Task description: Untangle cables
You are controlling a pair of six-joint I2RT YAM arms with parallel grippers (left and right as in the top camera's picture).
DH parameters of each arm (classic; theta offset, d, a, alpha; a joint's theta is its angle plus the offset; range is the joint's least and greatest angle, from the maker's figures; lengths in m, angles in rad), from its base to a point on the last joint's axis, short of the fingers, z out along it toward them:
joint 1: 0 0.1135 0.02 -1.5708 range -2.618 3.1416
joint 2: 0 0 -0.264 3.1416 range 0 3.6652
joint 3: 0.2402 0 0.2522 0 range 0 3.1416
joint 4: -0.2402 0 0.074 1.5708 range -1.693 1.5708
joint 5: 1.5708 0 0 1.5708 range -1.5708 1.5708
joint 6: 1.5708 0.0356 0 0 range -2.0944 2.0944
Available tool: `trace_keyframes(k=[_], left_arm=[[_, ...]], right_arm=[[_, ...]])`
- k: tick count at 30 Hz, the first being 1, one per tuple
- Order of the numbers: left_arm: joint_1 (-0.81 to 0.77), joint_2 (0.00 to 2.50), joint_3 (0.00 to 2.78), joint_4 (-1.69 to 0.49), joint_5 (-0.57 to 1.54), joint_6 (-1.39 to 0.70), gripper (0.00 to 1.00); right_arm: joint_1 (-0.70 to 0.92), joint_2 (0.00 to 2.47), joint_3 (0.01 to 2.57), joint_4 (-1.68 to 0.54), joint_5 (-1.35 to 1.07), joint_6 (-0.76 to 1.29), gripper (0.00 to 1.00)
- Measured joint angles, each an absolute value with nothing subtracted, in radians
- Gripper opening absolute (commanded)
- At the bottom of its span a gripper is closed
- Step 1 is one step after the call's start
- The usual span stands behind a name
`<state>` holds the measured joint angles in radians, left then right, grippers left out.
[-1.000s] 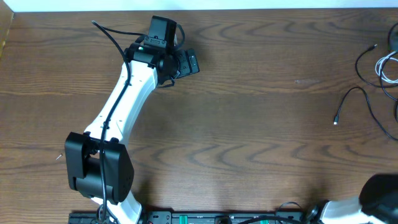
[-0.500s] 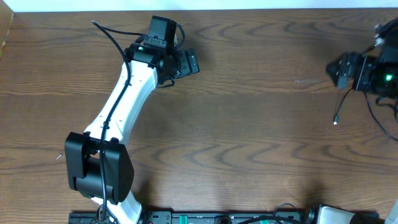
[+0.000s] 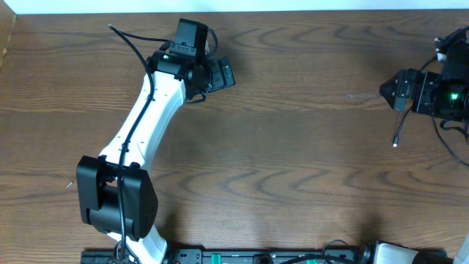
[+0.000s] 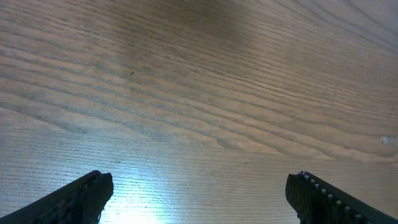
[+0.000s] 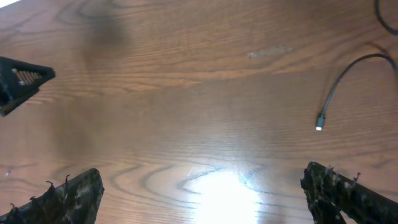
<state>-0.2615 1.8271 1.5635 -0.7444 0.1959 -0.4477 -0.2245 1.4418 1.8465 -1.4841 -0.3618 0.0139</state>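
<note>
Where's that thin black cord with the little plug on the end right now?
From overhead, the black cord lies on the table at its far right side, its plug end just below the open right tool in the picture, untouched.

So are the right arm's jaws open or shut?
Open. In the right wrist view its two fingers sit far apart at the bottom corners, only wooden table between them, holding nothing.

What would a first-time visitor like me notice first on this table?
Probably the big white arm, stretching from the lower left across the brown wooden table, its left gripper open over bare wood. At the far right edge, the right gripper, also open, hangs near a thin black cable with a small plug end.
</note>
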Motion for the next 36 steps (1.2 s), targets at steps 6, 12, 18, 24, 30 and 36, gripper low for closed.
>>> trace_keyframes(k=[6, 12, 18, 24, 30, 36], left_arm=[[-0.262, 1.827, 1.563, -0.744, 0.196, -0.448, 0.95], [-0.262, 1.827, 1.563, -0.744, 0.194, -0.447, 0.95], [-0.262, 1.827, 1.563, -0.744, 0.194, -0.448, 0.95], [-0.262, 1.827, 1.563, -0.744, 0.194, -0.447, 0.95], [-0.262, 1.827, 1.563, -0.745, 0.196, -0.448, 0.95], [-0.262, 1.827, 1.563, -0.744, 0.195, -0.448, 0.95]], right_arm=[[-0.195, 1.403, 1.771, -1.328, -0.279, 0.013, 0.99], [-0.127, 1.160, 1.381, -0.838, -0.228, 0.009, 0.99], [-0.122, 0.832, 0.874, -0.405, -0.212, 0.006, 0.99], [-0.120, 0.519, 0.465, -0.152, -0.208, 0.006, 0.99], [-0.120, 0.278, 0.226, -0.054, -0.208, 0.007, 0.99], [-0.119, 0.107, 0.075, 0.006, -0.208, 0.006, 0.99]])
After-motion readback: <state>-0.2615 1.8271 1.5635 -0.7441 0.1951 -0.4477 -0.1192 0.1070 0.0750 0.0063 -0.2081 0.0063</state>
